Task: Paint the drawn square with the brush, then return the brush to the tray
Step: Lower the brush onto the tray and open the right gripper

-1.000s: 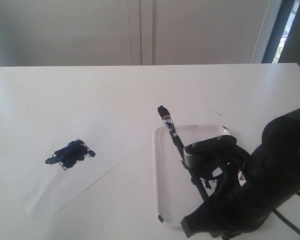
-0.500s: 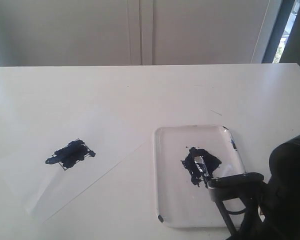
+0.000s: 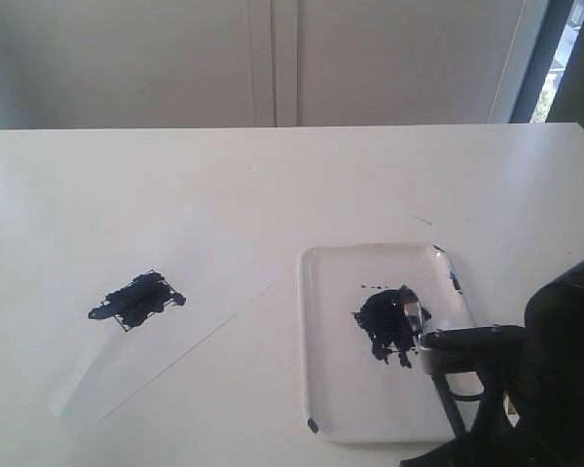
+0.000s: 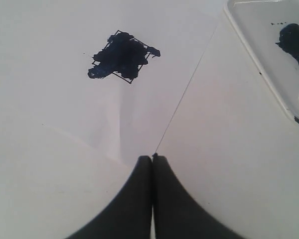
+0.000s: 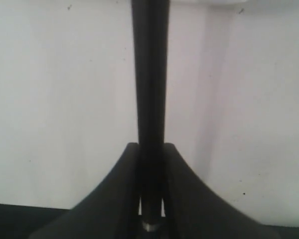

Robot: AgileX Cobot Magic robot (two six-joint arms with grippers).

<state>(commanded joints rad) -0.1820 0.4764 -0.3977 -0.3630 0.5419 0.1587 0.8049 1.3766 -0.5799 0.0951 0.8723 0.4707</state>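
The drawn square (image 3: pixel 136 300), smeared dark blue, lies on the paper at the left; the left wrist view shows the square (image 4: pixel 122 56) ahead of my left gripper (image 4: pixel 152 158), which is shut on nothing and hangs over the paper's edge. The white tray (image 3: pixel 336 389) sits at the right, its blue blotch (image 3: pixel 384 326) in the middle. The brush (image 3: pixel 411 313) rests its silver ferrule and bristles on that blotch, the black handle slanting back to the right arm. My right gripper (image 5: pixel 150 146) is shut on the brush handle (image 5: pixel 149 74).
The flat paper sheet (image 3: pixel 204 277) lies left of the tray, its edge (image 4: pixel 189 84) running past the tray's corner (image 4: pixel 261 72). The right arm's dark bulk (image 3: pixel 560 360) fills the front right corner. A wall stands behind the table.
The right arm pulled back toward the front right. The brush tip went from above the tray's far left rim down onto the blue blotch, then shifted slightly right across it.
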